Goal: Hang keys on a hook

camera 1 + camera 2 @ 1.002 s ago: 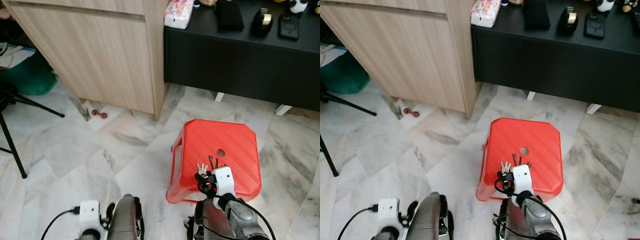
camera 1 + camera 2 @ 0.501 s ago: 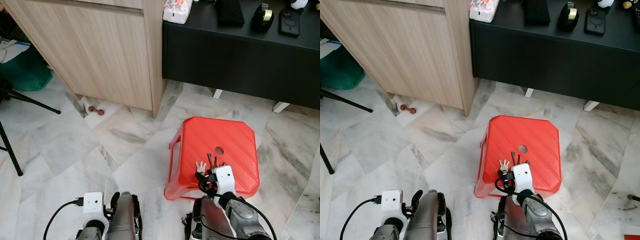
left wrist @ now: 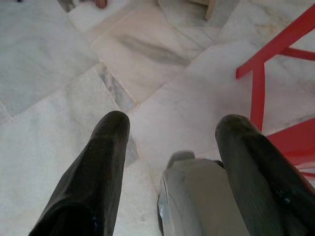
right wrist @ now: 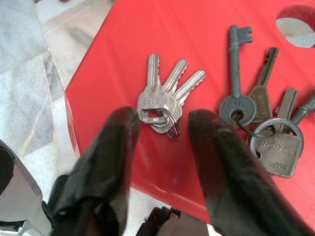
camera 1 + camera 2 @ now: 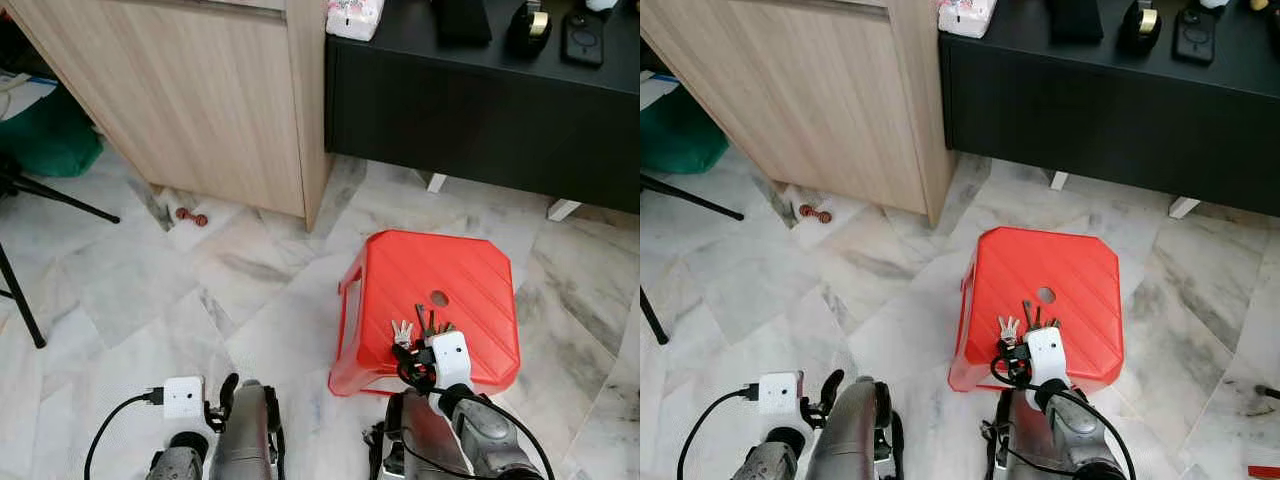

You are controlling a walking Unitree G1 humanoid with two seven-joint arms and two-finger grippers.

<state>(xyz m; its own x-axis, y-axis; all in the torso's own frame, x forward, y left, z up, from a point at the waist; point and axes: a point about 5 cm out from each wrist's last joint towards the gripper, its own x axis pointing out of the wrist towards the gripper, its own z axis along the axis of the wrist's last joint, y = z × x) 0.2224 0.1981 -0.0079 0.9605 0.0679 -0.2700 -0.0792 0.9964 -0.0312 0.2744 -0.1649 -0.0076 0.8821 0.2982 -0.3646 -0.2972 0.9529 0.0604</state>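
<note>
Red stool carries the silver keys on its near left edge; right end effector, fingers parted, straddles them ungrasped, so closing appears next, left end effector open.

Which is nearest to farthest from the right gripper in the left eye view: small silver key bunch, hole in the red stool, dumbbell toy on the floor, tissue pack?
From the right gripper:
1. Small silver key bunch, on the red stool, just ahead of the fingers.
2. Hole, farther in on the stool top.
3. Dumbbell toy, on the floor to the left, by the wooden cabinet.
4. Tissue pack, up on the black unit.
</note>
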